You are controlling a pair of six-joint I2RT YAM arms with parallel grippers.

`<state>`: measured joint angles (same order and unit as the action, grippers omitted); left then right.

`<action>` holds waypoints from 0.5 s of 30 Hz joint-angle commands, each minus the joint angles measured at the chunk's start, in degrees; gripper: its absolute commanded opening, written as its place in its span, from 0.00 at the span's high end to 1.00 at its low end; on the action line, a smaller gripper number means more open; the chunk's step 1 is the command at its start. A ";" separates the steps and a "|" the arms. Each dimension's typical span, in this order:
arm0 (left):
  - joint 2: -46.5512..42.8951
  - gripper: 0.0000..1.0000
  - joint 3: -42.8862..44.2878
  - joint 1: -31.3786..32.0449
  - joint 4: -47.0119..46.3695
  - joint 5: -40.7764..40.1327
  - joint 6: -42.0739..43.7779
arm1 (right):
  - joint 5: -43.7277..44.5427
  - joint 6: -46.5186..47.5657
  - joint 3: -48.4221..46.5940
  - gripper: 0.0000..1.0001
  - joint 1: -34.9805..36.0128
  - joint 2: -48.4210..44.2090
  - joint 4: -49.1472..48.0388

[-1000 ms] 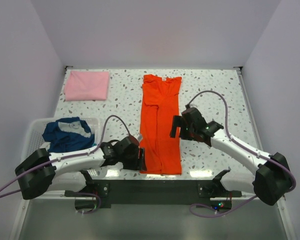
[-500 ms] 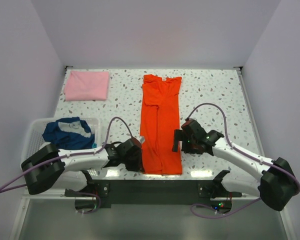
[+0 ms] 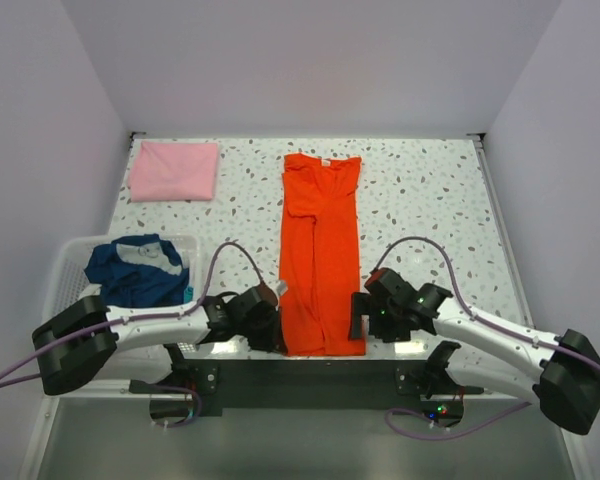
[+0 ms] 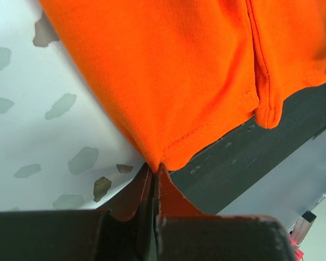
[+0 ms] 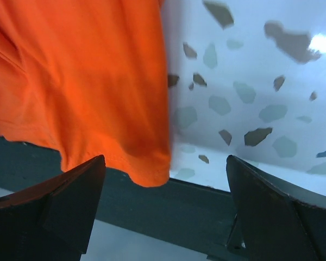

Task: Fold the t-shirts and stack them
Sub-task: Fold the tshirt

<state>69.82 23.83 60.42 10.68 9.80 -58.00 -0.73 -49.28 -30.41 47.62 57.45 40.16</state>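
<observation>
L jaws tight on orange tee (image 4: 168, 70)

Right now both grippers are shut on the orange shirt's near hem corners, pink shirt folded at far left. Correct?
Not quite. Only the left gripper is shut on a hem corner of the orange shirt. The right gripper is open, its jaws spread either side of the other corner, as the right wrist view shows. The pink shirt is folded at far left.

We see a white tabletop flecked with grey chips (image 3: 430, 190), plain pale lilac walls (image 3: 310, 60) on three sides, a black metal bar (image 3: 310, 385) along the near edge
</observation>
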 commanded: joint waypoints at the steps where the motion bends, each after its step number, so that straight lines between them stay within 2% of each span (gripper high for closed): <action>1: -0.47 1.00 -1.34 0.92 0.39 0.75 -0.54 | -9.19 -4.50 4.21 0.05 0.63 -1.72 -4.47; 8: -2.32 1.00 -1.51 1.54 0.48 0.30 -1.15 | -12.01 -5.30 7.11 0.20 0.99 -5.59 -3.33; 10: -2.15 1.00 -1.51 1.80 -0.13 0.57 -1.41 | -14.03 -6.87 9.31 0.29 1.08 -5.77 -5.09; 11: -1.97 1.00 -1.51 1.89 -0.13 0.74 -1.42 | -14.56 -7.41 9.76 0.29 0.99 -6.03 -5.53; 15: -2.58 1.00 -1.60 2.24 0.31 -0.05 -1.59 | -13.77 -8.29 10.29 0.40 1.16 -8.14 -5.27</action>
<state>68.31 22.85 61.93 10.92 9.96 -58.87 -12.93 -55.40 -21.26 48.38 50.54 35.35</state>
